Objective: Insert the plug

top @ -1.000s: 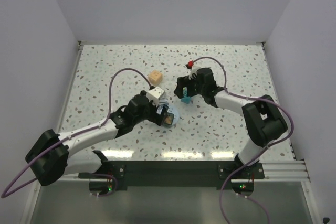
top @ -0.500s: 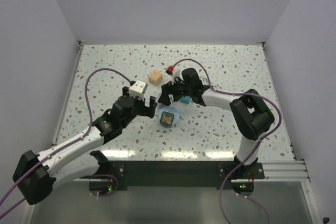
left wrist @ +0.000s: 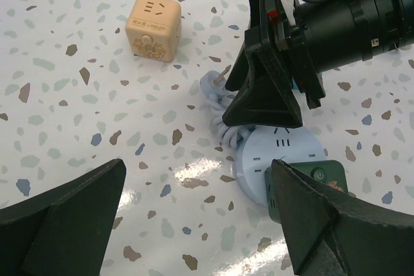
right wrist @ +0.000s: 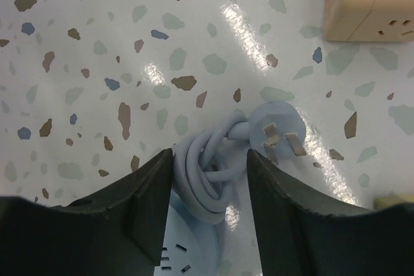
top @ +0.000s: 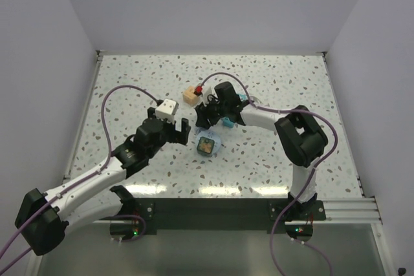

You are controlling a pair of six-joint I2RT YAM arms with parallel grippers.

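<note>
White walls box in a speckled terrazzo table (top: 129,82), seen from above. Near the middle of the frame the plug (top: 206,147), a dark green cube, sits on a round pale-blue socket base (top: 217,141). Being a cube, no side reads as the long one, and I can't make out its prongs from up here. The left gripper (top: 178,135) hangs just left of it, jaws spread wide with nothing in them. The right gripper (top: 202,119) is down just above the base, with a tan cube (top: 189,94) beside it, up and to the left.

From the left wrist, the plug shows at lower right, on the base's lower right rim. A power symbol marks its upturned face, and one finger (left wrist: 336,224) partly hides it. A coiled pale-blue cable (left wrist: 223,130) lies at the base's upper left edge.

From the right wrist, both fingers (right wrist: 129,218) straddle that coil from either side, still closing on it. The cable's pronged end (right wrist: 279,135) lies right of centre, metal pins turned up toward the camera.
</note>
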